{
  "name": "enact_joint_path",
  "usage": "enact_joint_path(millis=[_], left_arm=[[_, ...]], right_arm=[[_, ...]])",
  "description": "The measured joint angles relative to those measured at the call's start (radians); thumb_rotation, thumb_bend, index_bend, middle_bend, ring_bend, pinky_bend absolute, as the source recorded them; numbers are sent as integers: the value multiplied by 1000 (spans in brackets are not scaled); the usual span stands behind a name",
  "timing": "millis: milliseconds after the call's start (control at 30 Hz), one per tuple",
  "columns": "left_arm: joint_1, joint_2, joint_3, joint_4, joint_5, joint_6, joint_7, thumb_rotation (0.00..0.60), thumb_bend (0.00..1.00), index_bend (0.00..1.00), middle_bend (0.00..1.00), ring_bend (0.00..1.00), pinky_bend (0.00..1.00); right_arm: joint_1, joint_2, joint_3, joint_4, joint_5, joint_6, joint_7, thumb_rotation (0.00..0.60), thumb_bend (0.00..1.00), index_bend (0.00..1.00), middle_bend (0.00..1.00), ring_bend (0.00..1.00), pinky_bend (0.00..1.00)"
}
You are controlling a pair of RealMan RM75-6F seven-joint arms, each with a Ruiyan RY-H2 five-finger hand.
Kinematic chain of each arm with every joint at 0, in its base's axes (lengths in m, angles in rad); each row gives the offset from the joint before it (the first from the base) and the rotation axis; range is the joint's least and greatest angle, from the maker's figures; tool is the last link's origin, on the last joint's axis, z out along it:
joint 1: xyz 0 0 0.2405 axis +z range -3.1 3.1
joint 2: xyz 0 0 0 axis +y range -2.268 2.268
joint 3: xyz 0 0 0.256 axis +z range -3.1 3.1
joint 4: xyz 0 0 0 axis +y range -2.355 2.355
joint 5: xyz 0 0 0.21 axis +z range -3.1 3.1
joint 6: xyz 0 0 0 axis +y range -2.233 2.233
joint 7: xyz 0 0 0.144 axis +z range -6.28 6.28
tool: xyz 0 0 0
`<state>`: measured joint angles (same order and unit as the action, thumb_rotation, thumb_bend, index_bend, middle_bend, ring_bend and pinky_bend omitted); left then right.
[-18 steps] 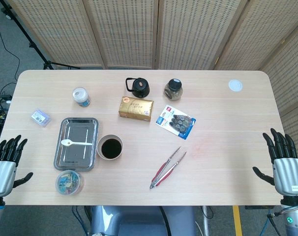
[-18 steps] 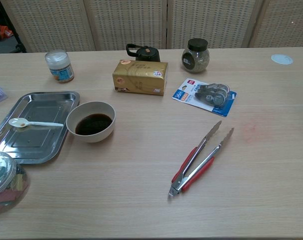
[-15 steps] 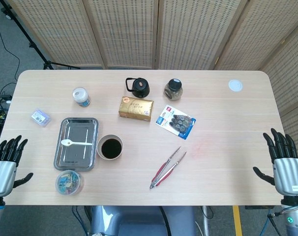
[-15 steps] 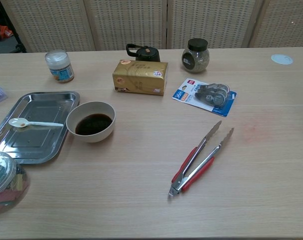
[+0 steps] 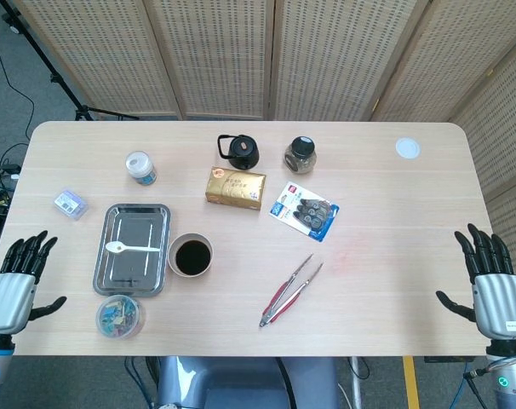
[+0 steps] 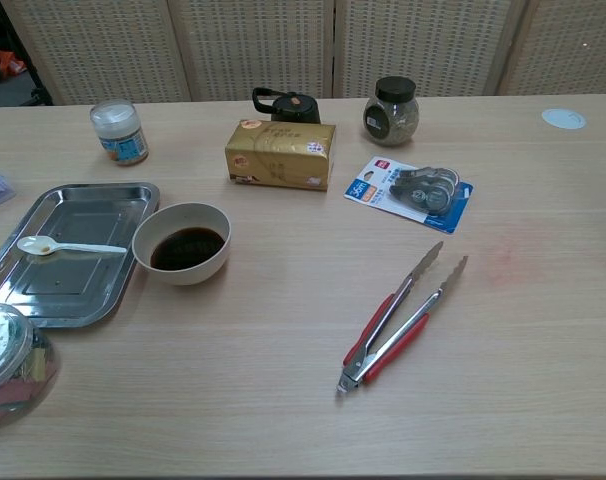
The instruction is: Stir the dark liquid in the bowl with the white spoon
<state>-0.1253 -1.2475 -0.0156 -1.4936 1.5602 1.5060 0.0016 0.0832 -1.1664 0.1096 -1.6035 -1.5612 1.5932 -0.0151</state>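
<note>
A white spoon [image 5: 131, 248] [image 6: 67, 246] lies across the steel tray [image 5: 157, 217] [image 6: 103, 196] on the left of the table. Just right of the tray stands a cream bowl [image 5: 190, 256] [image 6: 182, 243] holding dark liquid. My left hand [image 5: 14, 284] hovers off the table's left front corner, fingers spread, holding nothing. My right hand [image 5: 490, 280] is off the right front edge, fingers spread and empty too. Neither hand shows in the chest view.
Red-handled tongs [image 5: 287, 290] [image 6: 397, 318] lie right of the bowl. A gold box [image 5: 235, 187], black teapot [image 5: 239, 152], dark jar [image 5: 299, 156], blue blister pack [image 5: 305, 210], white-lidded jar [image 5: 140, 168], small blue box [image 5: 71, 204], white lid [image 5: 407, 148] and a clear tub of clips [image 5: 119, 315] sit around.
My left hand has shifted slightly right and forward toward the table's edge. The right hand and all objects stay as they were.
</note>
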Motion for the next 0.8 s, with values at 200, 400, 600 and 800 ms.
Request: enact_joint_path(millis=[200, 400, 600, 800], left_arm=[[-68, -25, -34, -12, -50, -126, 6, 600, 171, 412, 0, 0, 0], [-162, -52, -84, -54, -186, -302, 95, 600, 210, 440, 0, 0, 0], [-232, -113, -125, -36, -312, -395, 201, 600, 271, 448, 0, 0, 0], [-288, -197, -151, 48, -393, -456, 239, 600, 278, 469, 0, 0, 0]], right_arm=[[1, 9, -3, -9, -1, -8, 33, 600, 0, 0, 0, 0, 0], [2, 17, -3, -10, 1, -12, 54, 600, 0, 0, 0, 0, 0], [4, 20, 0, -8, 11, -20, 64, 600, 0, 0, 0, 0, 0], [8, 24, 1, -8, 20, -33, 84, 600, 0, 0, 0, 0, 0]])
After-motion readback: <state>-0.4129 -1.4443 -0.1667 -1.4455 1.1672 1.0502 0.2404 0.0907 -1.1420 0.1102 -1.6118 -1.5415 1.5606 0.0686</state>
